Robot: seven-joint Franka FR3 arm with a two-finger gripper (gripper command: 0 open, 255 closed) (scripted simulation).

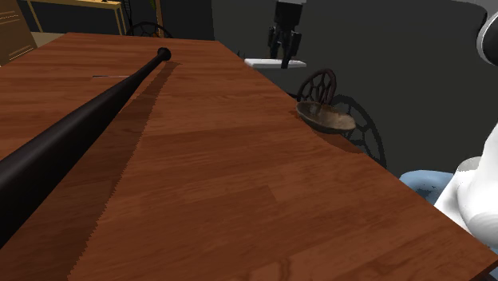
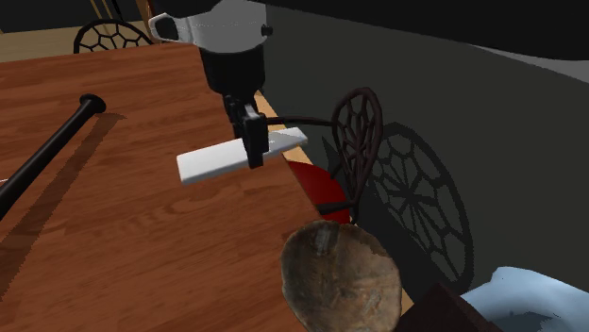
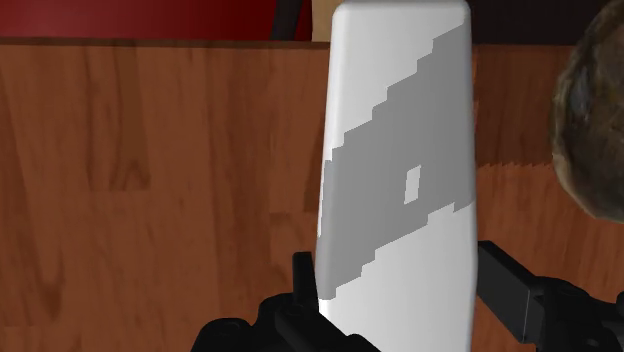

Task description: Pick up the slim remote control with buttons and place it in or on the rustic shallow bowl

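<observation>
A slim plain white remote (image 2: 208, 165) hangs level in the air above the wooden table's edge, with my black gripper (image 2: 253, 151) shut on its middle. In the wrist view the remote (image 3: 400, 120) runs lengthwise between my fingers (image 3: 305, 285), part of it in grey shade, and no buttons are drawn on it. The brown rough shallow bowl (image 2: 340, 278) sits on the table's edge, apart from the remote and lower. In the shoulder view the gripper (image 1: 285, 49) holds the remote (image 1: 263, 62) beyond the bowl (image 1: 326, 116).
A long black baseball bat (image 1: 80, 120) lies across the wooden table (image 1: 223, 184). A dark metal chair (image 2: 363, 141) with a red seat (image 2: 316, 184) stands just past the table edge, below the remote. Another chair back (image 2: 109, 36) shows at the table's far end.
</observation>
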